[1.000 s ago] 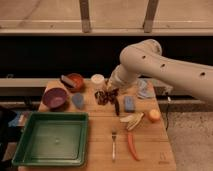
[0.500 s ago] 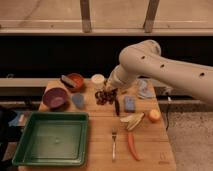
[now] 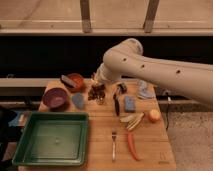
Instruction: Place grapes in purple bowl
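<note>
The wooden table (image 3: 154, 146) shows bare board at its front right, around the fork (image 3: 114, 145) and the carrot (image 3: 132, 146). The green tray (image 3: 50, 137) fills the front left. Behind the tray, near the left edge, stands the purple bowl (image 3: 55, 97), its dark inside facing up. The orange bowl (image 3: 76, 83) behind it holds a dark item. The gripper (image 3: 98, 86) hangs high over the back middle of the table, right at the grapes (image 3: 96, 94). Whether it grasps them cannot be told. The grapes are outside the purple bowl, near its right side, with a blue-grey piece (image 3: 78, 100) between them.
</note>
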Motion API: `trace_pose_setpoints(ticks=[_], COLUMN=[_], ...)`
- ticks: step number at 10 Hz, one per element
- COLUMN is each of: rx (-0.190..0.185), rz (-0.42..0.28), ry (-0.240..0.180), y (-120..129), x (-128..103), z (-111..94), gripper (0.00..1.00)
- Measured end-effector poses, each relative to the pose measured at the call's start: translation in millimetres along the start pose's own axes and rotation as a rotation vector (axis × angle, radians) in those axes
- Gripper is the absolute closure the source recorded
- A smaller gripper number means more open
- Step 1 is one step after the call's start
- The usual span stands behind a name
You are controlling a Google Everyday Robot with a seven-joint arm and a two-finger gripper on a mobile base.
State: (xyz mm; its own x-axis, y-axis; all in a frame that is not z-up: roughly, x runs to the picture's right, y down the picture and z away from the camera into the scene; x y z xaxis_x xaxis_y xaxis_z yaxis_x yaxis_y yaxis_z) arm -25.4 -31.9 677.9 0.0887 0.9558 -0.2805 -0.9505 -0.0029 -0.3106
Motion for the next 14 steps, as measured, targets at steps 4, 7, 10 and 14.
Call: trace_pose_setpoints(ticks=[4,7,10,14], rx=[-0.048,-0.111,-0.179,-0.188], rz=[-0.15,-0.225,-0.338,-0.346], ry=[0.038,0.039,0.037,0.035], y=[54,96,149,154], x=[-11,-21,-26,-27], z=[35,52,61,61], gripper=[1.0,1.0,1.0,1.0])
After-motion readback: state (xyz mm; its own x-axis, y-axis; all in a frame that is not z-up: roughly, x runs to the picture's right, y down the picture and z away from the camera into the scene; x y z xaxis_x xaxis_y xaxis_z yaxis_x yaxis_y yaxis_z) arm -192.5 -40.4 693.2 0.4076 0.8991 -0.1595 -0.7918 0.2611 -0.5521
